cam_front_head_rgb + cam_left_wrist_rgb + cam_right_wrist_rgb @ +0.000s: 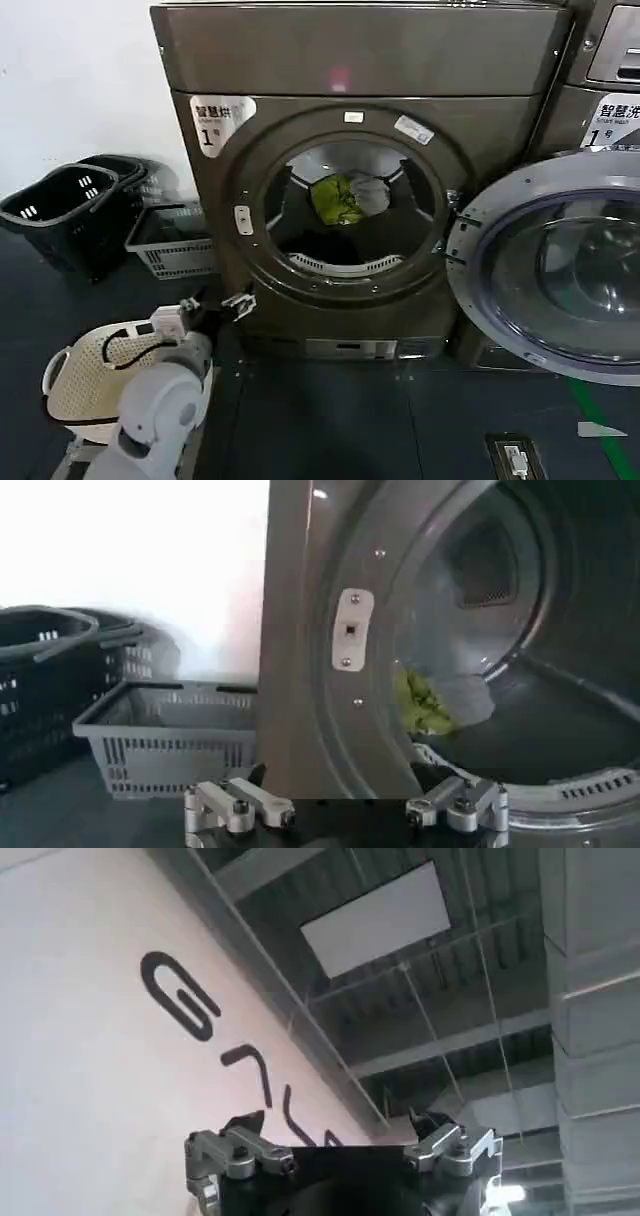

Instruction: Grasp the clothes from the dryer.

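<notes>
White plastic covered the left arm (160, 400) at the near edge of the head view, beside a cream basket (85, 375) on the dark floor (330, 420). The left hand (215, 305) hung low in front of the dryer (350, 180), just off the lower left of its front panel, fingers (235, 805) spread wide and holding nothing. The wrist camera on that arm looked past the released fingers to the porthole rim and a latch plate (350, 630). Beyond the hand, the drum stood open, its door (560, 265) swung out to the right. The clothes (348, 198) lay inside the drum toward the back, a yellow-green bundle with a whitish-grey piece against it on the right, well apart from the hand. Left of the dryer, a grey basket (170, 240) sat on the floor against the white wall, with black baskets (70, 205) just beside it. A second machine (605, 90) stood to the dryer's right. The right hand (340, 1148) pointed up at a ceiling and a lettered wall, its fingers (235, 1148) also apart and empty.
</notes>
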Robot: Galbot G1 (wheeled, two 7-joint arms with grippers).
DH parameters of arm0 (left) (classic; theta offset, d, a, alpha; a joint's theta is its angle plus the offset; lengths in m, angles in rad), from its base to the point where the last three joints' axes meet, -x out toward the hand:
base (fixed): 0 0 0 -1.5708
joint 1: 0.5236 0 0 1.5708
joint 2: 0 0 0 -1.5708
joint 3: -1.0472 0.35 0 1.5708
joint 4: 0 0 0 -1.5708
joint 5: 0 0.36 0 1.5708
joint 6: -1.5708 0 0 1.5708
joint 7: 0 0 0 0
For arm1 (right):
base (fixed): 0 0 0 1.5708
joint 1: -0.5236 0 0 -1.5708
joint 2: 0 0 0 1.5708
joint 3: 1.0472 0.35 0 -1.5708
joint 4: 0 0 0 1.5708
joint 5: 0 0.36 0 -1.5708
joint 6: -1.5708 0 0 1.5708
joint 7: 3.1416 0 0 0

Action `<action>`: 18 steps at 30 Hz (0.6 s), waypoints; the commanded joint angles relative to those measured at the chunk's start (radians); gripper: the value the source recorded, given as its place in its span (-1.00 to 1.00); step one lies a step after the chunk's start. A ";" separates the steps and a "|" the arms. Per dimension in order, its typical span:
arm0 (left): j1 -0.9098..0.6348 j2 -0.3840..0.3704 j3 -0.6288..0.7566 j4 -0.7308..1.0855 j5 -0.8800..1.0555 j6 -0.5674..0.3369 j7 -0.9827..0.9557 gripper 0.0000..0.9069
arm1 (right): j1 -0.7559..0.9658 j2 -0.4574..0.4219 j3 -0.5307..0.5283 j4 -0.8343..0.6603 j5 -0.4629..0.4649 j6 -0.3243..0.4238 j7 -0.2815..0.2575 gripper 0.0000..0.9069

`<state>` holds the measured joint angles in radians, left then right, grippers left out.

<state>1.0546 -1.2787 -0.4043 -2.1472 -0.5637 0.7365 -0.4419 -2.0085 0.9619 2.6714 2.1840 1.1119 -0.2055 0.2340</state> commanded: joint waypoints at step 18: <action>0.010 -0.004 -0.004 -0.006 0.001 0.019 0.001 1.00 | 0.002 -0.001 -0.002 0.000 0.001 0.007 -0.005 1.00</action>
<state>1.0649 -1.2824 -0.4093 -2.1534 -0.5634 0.7364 -0.4408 -2.0068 0.9603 2.6692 2.1836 1.1129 -0.1992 0.2287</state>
